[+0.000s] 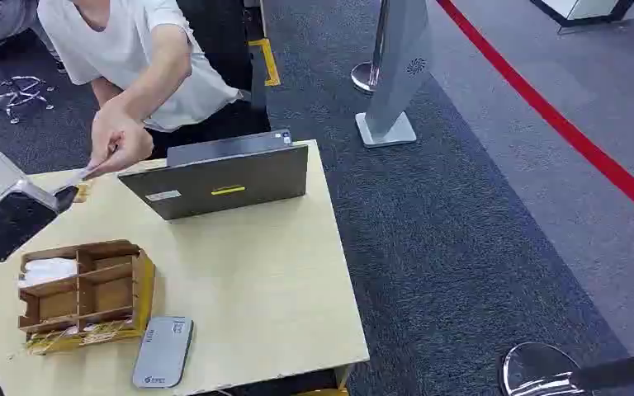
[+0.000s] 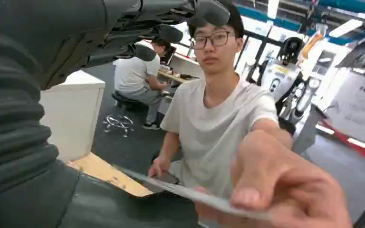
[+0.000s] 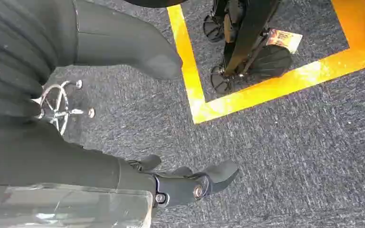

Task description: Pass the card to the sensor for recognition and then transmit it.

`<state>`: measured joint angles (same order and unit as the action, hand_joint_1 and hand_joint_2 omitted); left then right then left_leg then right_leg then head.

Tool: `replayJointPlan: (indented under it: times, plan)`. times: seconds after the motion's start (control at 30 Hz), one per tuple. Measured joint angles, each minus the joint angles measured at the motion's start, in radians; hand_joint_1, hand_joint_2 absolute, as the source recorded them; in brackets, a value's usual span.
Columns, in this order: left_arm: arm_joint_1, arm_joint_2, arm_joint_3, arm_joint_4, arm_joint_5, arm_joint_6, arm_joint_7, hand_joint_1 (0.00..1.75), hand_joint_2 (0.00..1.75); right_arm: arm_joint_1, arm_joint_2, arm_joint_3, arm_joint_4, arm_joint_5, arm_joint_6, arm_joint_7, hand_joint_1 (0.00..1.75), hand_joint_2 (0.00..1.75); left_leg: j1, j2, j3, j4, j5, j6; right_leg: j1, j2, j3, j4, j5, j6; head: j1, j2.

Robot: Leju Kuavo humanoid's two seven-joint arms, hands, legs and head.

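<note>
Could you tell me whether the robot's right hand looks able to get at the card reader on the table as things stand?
Probably not without a big move. The right hand hangs low over the carpet, holding nothing, while the card reader lies on the table near its front edge, beside the cardboard box. Nothing covers the reader.

The pale wooden table (image 1: 281,289) carries a laptop (image 1: 223,177), a cardboard divider box (image 1: 87,293) and a grey sensor (image 1: 163,352).

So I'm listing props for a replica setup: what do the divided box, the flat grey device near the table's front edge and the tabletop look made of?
The divided box looks like brown corrugated cardboard, matte, with raw cut edges. The flat grey device seems to be plastic, smooth with rounded corners, though painted metal can't be ruled out. The tabletop looks like pale wood or wood-look laminate with a faint grain and low sheen.
</note>
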<state>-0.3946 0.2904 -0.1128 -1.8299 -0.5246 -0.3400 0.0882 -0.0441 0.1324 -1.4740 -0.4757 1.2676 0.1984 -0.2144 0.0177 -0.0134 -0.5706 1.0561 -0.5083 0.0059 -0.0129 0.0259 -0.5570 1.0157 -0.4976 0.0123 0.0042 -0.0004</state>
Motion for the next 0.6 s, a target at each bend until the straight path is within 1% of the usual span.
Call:
replayJointPlan:
  times: [0.1, 0.13, 0.33, 0.53, 0.6]
  plan:
    - [-0.034, 0.043, -0.054, 0.011, -0.048, -0.052, 0.049, 0.00, 1.75, -0.002, -0.011, 0.000, 0.018, 0.003, -0.005, 0.004, 0.00, 1.75, 0.000, 0.000, 0.000, 0.000, 0.000, 0.000, 0.000, 0.000, 0.000, 0.000, 0.000, 0.000, 0.000, 0.000]
    - [-0.047, 0.059, -0.074, 0.016, -0.064, -0.070, 0.065, 1.75, 1.75, -0.002, -0.014, 0.000, 0.023, 0.005, -0.006, 0.005, 0.00, 1.75, 0.000, 0.000, 0.000, 0.000, 0.000, 0.000, 0.000, 0.000, 0.000, 0.000, 0.000, 0.000, 0.000, 0.000]
    - [-0.116, 0.148, -0.175, 0.039, -0.153, -0.169, 0.156, 1.75, 1.75, -0.004, -0.036, 0.000, 0.056, 0.017, -0.017, 0.013, 0.00, 1.75, 0.000, 0.000, 0.000, 0.000, 0.000, 0.000, 0.000, 0.000, 0.000, 0.001, 0.000, 0.000, 0.000, 0.000]
    - [-0.185, 0.247, -0.280, 0.061, -0.239, -0.282, 0.249, 1.75, 1.75, -0.007, -0.060, 0.000, 0.090, 0.021, -0.027, 0.019, 0.00, 1.75, 0.000, 0.000, 0.000, 0.000, 0.000, 0.000, 0.000, 0.000, 0.000, 0.001, 0.000, 0.000, 0.000, 0.000]
    - [-0.205, 0.274, -0.305, 0.066, -0.263, -0.319, 0.278, 1.75, 1.75, -0.007, -0.065, 0.000, 0.099, 0.029, -0.031, 0.022, 0.00, 1.75, 0.000, 0.000, -0.001, 0.000, 0.000, 0.000, 0.000, 0.000, -0.001, 0.001, 0.000, 0.000, 0.000, 0.000]
